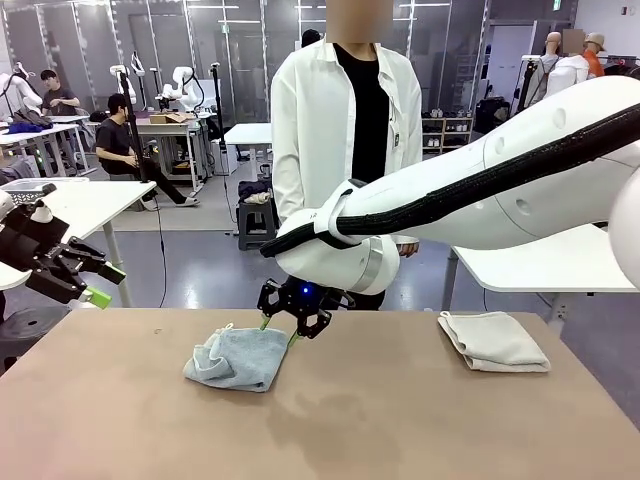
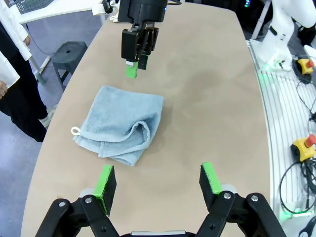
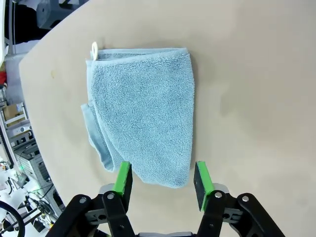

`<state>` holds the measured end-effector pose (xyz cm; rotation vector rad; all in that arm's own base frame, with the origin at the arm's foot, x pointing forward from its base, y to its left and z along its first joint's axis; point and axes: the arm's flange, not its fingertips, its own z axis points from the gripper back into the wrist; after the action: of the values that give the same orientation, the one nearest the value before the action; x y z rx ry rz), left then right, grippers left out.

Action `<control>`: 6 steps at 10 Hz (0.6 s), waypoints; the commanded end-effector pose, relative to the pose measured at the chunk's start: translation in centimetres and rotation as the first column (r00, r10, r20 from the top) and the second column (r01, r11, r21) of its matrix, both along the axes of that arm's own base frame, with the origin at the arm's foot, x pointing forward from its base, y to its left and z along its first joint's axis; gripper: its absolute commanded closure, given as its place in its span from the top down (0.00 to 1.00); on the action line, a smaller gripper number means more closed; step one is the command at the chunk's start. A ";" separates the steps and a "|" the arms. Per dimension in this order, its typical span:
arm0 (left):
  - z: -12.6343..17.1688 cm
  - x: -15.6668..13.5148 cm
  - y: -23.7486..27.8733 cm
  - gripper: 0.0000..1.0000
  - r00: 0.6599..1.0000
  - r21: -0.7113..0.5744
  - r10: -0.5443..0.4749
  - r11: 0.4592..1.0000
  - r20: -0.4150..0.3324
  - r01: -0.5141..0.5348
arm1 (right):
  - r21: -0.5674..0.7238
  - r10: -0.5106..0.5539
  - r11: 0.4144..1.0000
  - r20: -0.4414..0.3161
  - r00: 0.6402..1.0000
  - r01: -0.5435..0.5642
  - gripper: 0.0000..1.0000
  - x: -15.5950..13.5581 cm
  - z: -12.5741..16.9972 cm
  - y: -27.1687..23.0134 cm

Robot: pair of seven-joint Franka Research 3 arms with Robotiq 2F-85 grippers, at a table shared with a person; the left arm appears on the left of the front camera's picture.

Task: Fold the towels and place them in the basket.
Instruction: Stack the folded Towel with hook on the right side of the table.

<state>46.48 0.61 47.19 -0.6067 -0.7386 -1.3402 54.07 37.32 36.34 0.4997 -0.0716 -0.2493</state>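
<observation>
Your right hand (image 1: 296, 322) is hovering just above the table (image 1: 380, 420), at the far edge of the blue-grey towel (image 1: 238, 357). Its fingers are standing apart with nothing between them; in the right wrist view the green pads (image 3: 123, 181) are straddling one corner of the towel from above, not pinching it.

The blue-grey towel is lying roughly folded, left of the table's middle and toward the far edge. One side is bunching into loose layers, and a small white loop tag (image 2: 75, 131) is sticking out at one corner.

Your left hand (image 1: 88, 283) is hanging high over the table's left end. Its fingers are spread wide and holding nothing; the left wrist view is looking between them down the table at the towel.

The beige towel (image 1: 494, 341) is sitting folded near the far right corner of the table, well apart from the blue-grey one.

A person in a white coat (image 1: 305, 130) is standing at the far edge.
</observation>
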 end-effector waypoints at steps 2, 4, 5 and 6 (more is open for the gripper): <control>0.0 0.0 0.0 0.86 1.000 -0.005 0.002 1.000 0.005 -0.002 | 0.022 0.004 1.000 0.012 1.000 -0.004 0.64 0.0 -0.2 -0.1; 0.0 0.0 0.0 0.86 1.000 -0.005 0.002 1.000 0.005 -0.002 | 0.000 0.000 1.000 0.000 1.000 0.000 0.64 0.0 0.0 0.0; 0.0 0.0 0.0 0.86 1.000 -0.005 0.002 1.000 0.005 -0.002 | -0.033 -0.020 0.999 -0.014 1.000 0.019 0.64 -2.2 -0.9 1.2; 0.0 0.0 0.0 0.86 1.000 -0.005 0.002 1.000 0.005 -0.002 | -0.050 -0.068 0.996 0.017 0.998 0.069 0.64 -3.0 -1.9 1.6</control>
<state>46.48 0.61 47.19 -0.6067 -0.7386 -1.3403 52.60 38.41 35.23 0.4841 -0.0654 -0.2551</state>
